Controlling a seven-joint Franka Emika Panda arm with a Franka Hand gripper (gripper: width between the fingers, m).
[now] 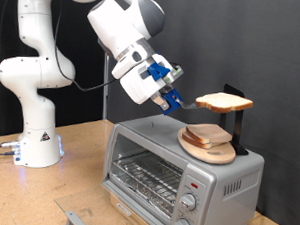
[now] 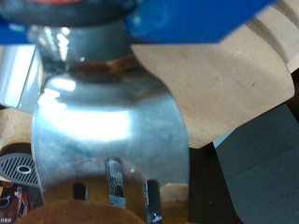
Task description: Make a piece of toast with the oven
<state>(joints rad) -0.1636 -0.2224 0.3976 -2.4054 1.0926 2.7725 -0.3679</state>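
My gripper [image 1: 181, 101] hangs above the silver oven [image 1: 217, 181] and grips a metal spatula carrying a pale piece of toast [image 1: 225, 102], holding it level over the oven's top. The spatula fills the wrist view [image 2: 224, 79] close below the blue fingers [image 2: 187, 19]. A round wooden board [image 1: 208, 147] with more slices [image 1: 208, 135] lies on the oven's top, under the held slice. The oven's wire rack [image 1: 147, 177] shows through its front, and two knobs [image 1: 189, 202] sit at its right end.
A black stand [image 1: 237, 131] rises behind the board on the oven. The arm's white base [image 1: 34, 137] stands at the exterior view's left on the wooden table [image 1: 78, 149]. A grey flat piece [image 1: 80, 218] lies before the oven. A black curtain hangs behind.
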